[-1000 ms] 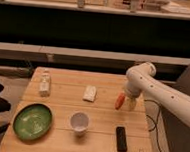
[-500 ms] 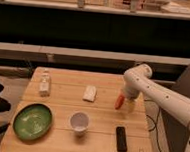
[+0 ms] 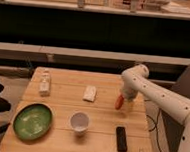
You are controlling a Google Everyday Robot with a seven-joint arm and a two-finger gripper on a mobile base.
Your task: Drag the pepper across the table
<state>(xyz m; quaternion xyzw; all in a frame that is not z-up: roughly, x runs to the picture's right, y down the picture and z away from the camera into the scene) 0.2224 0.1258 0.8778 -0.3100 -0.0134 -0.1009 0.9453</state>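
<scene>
The orange-red pepper (image 3: 119, 101) lies tilted on the right part of the light-wood table (image 3: 105, 116). My gripper (image 3: 126, 97) hangs from the white arm straight down above the table, right beside the pepper on its right side but not touching it. Its jaws stand open, and the pepper is beside them, not visibly between them. The arm reaches in from the right edge of the view.
A black remote (image 3: 121, 138) lies in front of the pepper. A white cup (image 3: 79, 122) and a green plate (image 3: 33, 120) sit front left. A white packet (image 3: 90, 93) lies mid-table, and a pale bottle-like item (image 3: 45, 82) lies at the back left. Dark shelving runs behind the table.
The arm's upper joint has swung a little to the left. The gripper has come down slightly, and the pepper has stayed in place.
</scene>
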